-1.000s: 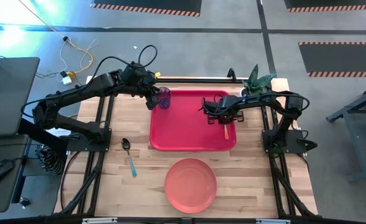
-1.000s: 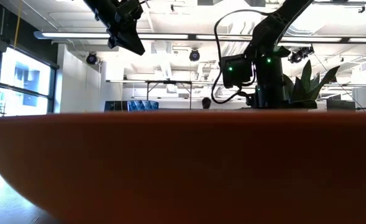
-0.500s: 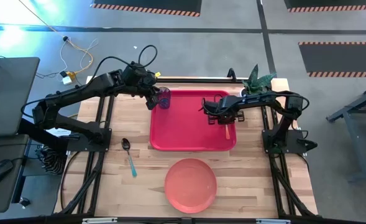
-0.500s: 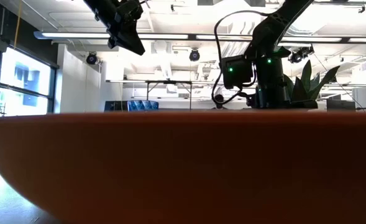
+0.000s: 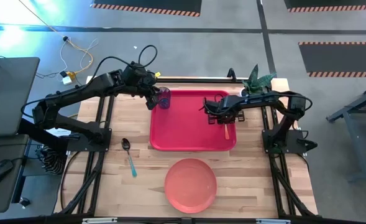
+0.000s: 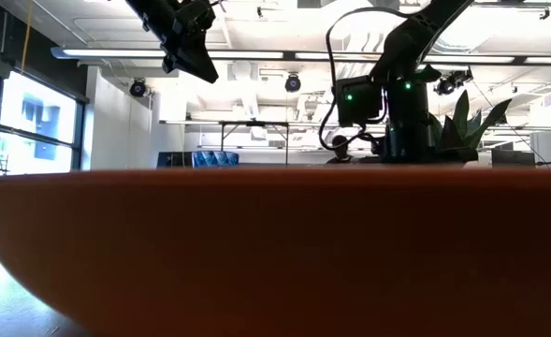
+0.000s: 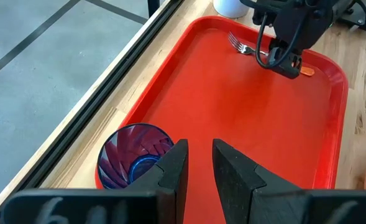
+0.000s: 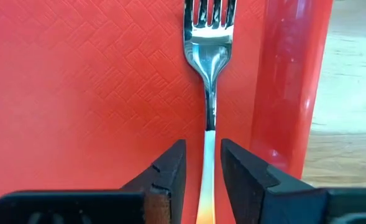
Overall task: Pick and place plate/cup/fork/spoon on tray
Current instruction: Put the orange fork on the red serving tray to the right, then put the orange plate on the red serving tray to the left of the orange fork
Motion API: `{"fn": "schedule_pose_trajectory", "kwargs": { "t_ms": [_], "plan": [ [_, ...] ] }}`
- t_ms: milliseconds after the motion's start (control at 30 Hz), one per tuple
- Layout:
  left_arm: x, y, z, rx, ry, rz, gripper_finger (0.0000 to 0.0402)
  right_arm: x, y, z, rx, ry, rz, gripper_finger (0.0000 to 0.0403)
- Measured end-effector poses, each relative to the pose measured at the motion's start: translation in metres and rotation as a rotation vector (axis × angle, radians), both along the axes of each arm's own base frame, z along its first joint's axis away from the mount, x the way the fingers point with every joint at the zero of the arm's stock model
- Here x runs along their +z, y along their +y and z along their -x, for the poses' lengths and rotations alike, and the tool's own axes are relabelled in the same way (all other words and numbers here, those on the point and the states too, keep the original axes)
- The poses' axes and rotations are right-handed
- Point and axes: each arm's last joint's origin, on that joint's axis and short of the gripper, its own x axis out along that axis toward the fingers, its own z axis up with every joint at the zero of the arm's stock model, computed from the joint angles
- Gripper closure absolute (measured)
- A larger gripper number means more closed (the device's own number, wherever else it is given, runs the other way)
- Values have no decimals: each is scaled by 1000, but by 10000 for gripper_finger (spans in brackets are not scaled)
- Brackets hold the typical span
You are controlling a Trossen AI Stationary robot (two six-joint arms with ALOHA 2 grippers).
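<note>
The red tray (image 5: 189, 134) lies at the table's far middle. The blue-purple cup (image 5: 164, 98) stands upright in its far left corner. My left gripper (image 7: 200, 165) hangs above the tray just beside the cup (image 7: 135, 155), narrowly open and empty. The fork (image 8: 209, 74) lies flat along the tray's right rim. My right gripper (image 8: 203, 168) is over it, its fingers narrowly open on either side of the handle with a gap on each side. The salmon plate (image 5: 191, 185) lies on the table near the front edge. The teal-handled spoon (image 5: 129, 157) lies on the table left of the tray.
A white pot with a green plant (image 5: 257, 81) stands past the tray's far right corner, close to my right arm. In the low view the plate's rim (image 6: 275, 253) fills the lower picture and hides the tray. Bare wood lies between the spoon and the plate.
My right gripper has gone up a little above the fork, which stays lying on the tray.
</note>
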Motion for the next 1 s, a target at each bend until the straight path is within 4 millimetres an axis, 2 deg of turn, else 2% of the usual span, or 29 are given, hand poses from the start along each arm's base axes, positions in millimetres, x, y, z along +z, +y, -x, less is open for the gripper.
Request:
{"fn": "schedule_pose_trajectory", "kwargs": {
  "t_ms": [767,1000],
  "plan": [
    [4,-2,4,0,-16,-8,337,2,4,3,4,1,-105,311],
    [13,-6,12,0,-53,-26,337,22,5,7,-3,-67,-64,311]
  ]
}}
